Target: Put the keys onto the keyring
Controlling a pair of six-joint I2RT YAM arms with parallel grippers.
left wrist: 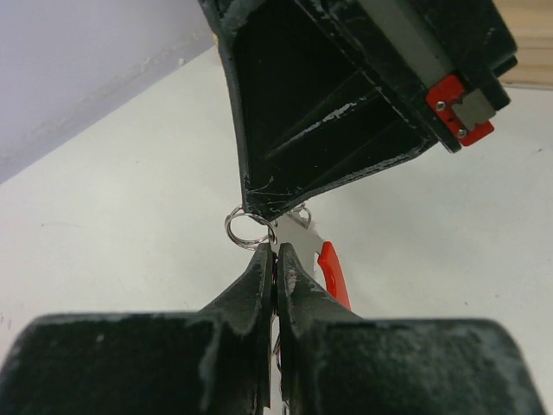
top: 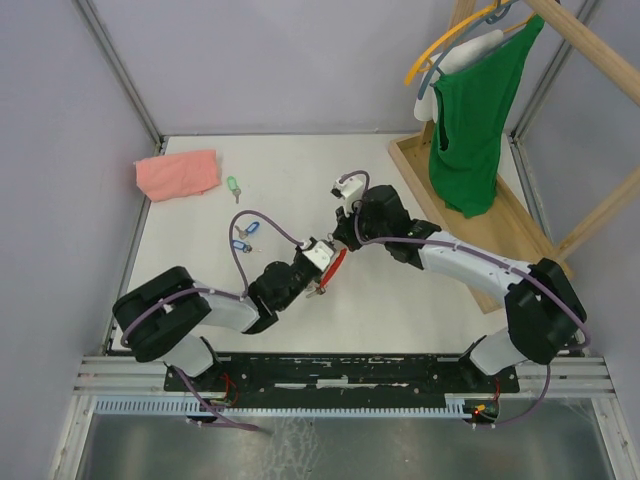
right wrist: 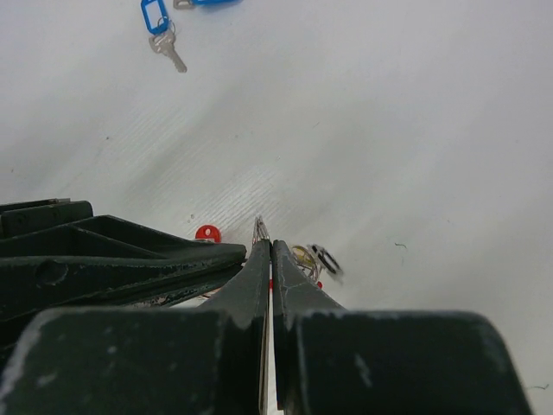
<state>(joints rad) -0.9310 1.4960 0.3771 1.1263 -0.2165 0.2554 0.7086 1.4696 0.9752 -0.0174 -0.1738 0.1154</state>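
Both arms bend inward — left gripper [left wrist: 275,251] clamps the keyring [left wrist: 333,275], right gripper [right wrist: 266,246] closed, touching it

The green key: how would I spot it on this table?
Find the pink cloth at the far left of the table. Just to its right lies the green key, by itself. Its tag is green; the two keys nearer the robot have blue tags.
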